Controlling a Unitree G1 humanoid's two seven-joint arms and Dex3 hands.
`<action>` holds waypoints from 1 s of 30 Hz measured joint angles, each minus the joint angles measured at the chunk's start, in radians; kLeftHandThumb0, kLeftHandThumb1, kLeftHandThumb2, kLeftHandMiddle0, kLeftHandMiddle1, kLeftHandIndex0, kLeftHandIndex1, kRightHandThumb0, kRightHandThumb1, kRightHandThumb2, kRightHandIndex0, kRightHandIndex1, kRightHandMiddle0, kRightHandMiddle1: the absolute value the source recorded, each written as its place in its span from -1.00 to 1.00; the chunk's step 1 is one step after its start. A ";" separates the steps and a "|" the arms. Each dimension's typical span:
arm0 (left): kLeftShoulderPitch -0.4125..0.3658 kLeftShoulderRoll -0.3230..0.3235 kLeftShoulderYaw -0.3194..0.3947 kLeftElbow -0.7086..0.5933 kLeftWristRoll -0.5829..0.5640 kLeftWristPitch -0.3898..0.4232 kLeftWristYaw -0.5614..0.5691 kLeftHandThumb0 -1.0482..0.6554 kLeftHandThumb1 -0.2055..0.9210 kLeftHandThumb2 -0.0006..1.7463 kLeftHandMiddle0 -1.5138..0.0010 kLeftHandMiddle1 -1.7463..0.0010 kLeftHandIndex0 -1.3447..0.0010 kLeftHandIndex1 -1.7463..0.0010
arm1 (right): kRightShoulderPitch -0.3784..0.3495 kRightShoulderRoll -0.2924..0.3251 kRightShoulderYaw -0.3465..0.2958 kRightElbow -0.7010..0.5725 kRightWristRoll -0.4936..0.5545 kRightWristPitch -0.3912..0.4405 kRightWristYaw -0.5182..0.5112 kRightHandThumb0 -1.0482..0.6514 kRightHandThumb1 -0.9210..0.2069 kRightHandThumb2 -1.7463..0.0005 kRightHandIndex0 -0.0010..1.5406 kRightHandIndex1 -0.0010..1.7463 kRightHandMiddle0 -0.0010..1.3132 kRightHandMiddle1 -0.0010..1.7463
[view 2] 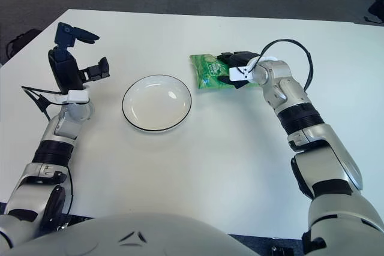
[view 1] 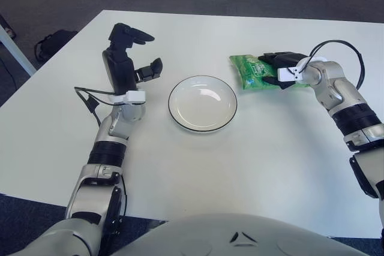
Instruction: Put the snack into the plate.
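Note:
A green snack bag [view 1: 251, 71] lies on the white table to the right of a white plate with a dark rim [view 1: 203, 103]; the bag also shows in the right eye view [view 2: 208, 71]. My right hand [view 1: 281, 67] is on the bag's right half, its black fingers open over the bag. The bag still rests on the table, apart from the plate. My left hand [view 1: 129, 58] is raised upright to the left of the plate, fingers curled, holding nothing.
The white table [view 1: 240, 160] spreads out in front of the plate. A black cable [view 1: 342, 46] loops from my right wrist. A dark bag [view 1: 53, 43] lies on the floor beyond the table's left edge.

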 measured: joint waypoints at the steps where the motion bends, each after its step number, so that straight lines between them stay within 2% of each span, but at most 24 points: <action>1: 0.002 -0.003 0.009 -0.007 0.001 0.001 0.009 0.22 -0.15 0.54 0.07 -0.86 0.38 -0.99 | -0.007 0.002 0.004 0.012 0.000 -0.003 0.000 -1.00 -1.00 -0.05 -1.00 -1.00 -1.00 -0.68; 4: 0.009 -0.011 0.031 -0.029 0.006 0.006 0.035 0.22 -0.14 0.51 0.06 -0.81 0.37 -1.00 | -0.029 0.008 0.015 0.045 -0.001 -0.004 0.000 -1.00 -1.00 -0.04 -1.00 -1.00 -1.00 -0.63; 8: 0.021 -0.032 0.051 -0.057 0.008 0.022 0.059 0.22 -0.15 0.48 0.03 -0.71 0.31 -1.00 | -0.046 0.017 0.023 0.071 -0.006 0.010 -0.006 -1.00 -1.00 -0.01 -1.00 -1.00 -1.00 -0.42; 10: 0.029 -0.042 0.053 -0.069 0.004 0.027 0.060 0.22 -0.17 0.48 0.02 -0.68 0.29 -1.00 | -0.049 0.022 0.026 0.080 -0.018 0.021 -0.026 -1.00 -1.00 0.02 -0.94 -0.97 -1.00 -0.24; 11: 0.034 -0.047 0.053 -0.075 -0.002 0.028 0.056 0.22 -0.17 0.48 0.01 -0.67 0.29 -1.00 | -0.048 0.025 0.027 0.083 -0.026 0.027 -0.043 -0.96 -1.00 0.06 -0.95 -0.81 -0.99 -0.09; 12: 0.039 -0.051 0.053 -0.081 -0.010 0.029 0.048 0.22 -0.17 0.48 0.01 -0.66 0.28 -1.00 | -0.047 0.028 0.027 0.087 -0.031 0.032 -0.069 -0.91 -1.00 0.13 -0.97 -0.58 -0.99 0.15; 13: 0.043 -0.054 0.052 -0.086 -0.023 0.029 0.038 0.22 -0.17 0.48 0.01 -0.64 0.27 -1.00 | -0.043 0.032 0.026 0.091 -0.037 0.035 -0.100 -0.80 -0.95 0.20 -0.98 -0.17 -0.90 0.42; 14: 0.047 -0.057 0.051 -0.091 -0.033 0.029 0.028 0.22 -0.17 0.47 0.00 -0.63 0.26 -1.00 | -0.036 0.035 0.026 0.096 -0.043 0.034 -0.141 -0.73 -0.92 0.25 -0.99 0.10 -0.85 0.59; 16: 0.054 -0.060 0.052 -0.099 -0.048 0.029 0.010 0.22 -0.17 0.47 0.00 -0.62 0.25 -1.00 | -0.022 0.040 0.024 0.105 -0.051 0.029 -0.223 -0.48 -0.75 0.16 -0.99 0.46 -0.65 0.77; 18: 0.059 -0.062 0.053 -0.106 -0.058 0.030 -0.001 0.22 -0.17 0.46 0.01 -0.62 0.25 -1.00 | -0.012 0.048 0.022 0.122 -0.064 0.018 -0.313 -0.14 -0.45 -0.09 -0.81 0.69 -0.41 0.88; 20: 0.062 -0.065 0.054 -0.114 -0.061 0.032 -0.008 0.22 -0.17 0.46 0.01 -0.61 0.24 -1.00 | -0.006 0.056 0.021 0.145 -0.070 0.008 -0.396 0.04 -0.29 -0.22 -0.71 0.81 -0.28 0.94; 21: 0.064 -0.067 0.055 -0.118 -0.061 0.033 -0.010 0.22 -0.16 0.46 0.01 -0.61 0.24 -1.00 | -0.004 0.060 0.019 0.157 -0.071 0.002 -0.434 0.11 -0.08 -0.35 -0.49 0.75 -0.18 0.96; 24: 0.066 -0.072 0.057 -0.132 -0.061 0.037 -0.012 0.22 -0.16 0.45 0.02 -0.61 0.24 -1.00 | 0.000 0.075 -0.003 0.191 -0.059 -0.026 -0.533 0.20 0.23 -0.52 -0.14 0.64 -0.05 0.99; 27: 0.067 -0.077 0.059 -0.142 -0.065 0.042 -0.021 0.22 -0.15 0.45 0.02 -0.62 0.26 -1.00 | 0.001 0.089 -0.029 0.221 -0.027 -0.058 -0.597 0.22 0.36 -0.60 0.00 0.61 -0.03 1.00; 30: 0.067 -0.083 0.059 -0.145 -0.073 0.044 -0.040 0.22 -0.15 0.46 0.01 -0.63 0.27 -1.00 | 0.000 0.098 -0.049 0.248 -0.001 -0.087 -0.635 0.23 0.42 -0.65 0.06 0.64 -0.05 1.00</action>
